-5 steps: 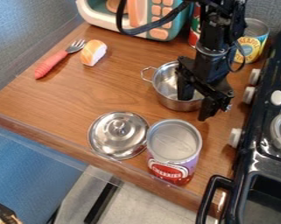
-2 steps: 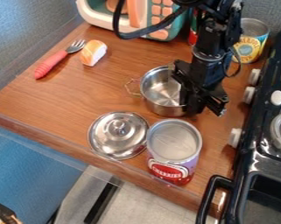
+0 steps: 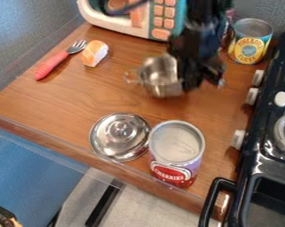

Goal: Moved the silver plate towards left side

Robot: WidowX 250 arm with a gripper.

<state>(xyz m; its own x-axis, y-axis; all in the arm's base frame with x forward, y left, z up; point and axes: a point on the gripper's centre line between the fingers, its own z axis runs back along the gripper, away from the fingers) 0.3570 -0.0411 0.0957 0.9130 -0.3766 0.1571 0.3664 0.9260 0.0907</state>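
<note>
The carry looks to be the step in hand: the shiny silver metal pot (image 3: 159,80), loop handle (image 3: 131,76) facing left, seems to be up off the brown wooden worktop (image 3: 55,111), a little tilted. What is being moved is a pot, not a plate. The black tool (image 3: 191,82) is at its right side, apparently clamped on its wall, though blur hides the exact grip. Next calls for a shift left, levelling the pot, lowering, then letting go.

Left to right, the fork with the coral-red handle (image 3: 51,66) and the orange-and-white toy food piece (image 3: 94,53) could catch a pot set too far over. The round silver lid (image 3: 119,144) could be clipped if it swings toward the front edge; just beside the lid stands 1 tall purple-and-red can (image 3: 177,153). At the back right is 1 yellow-and-blue can (image 3: 250,44), out of the way.
</note>
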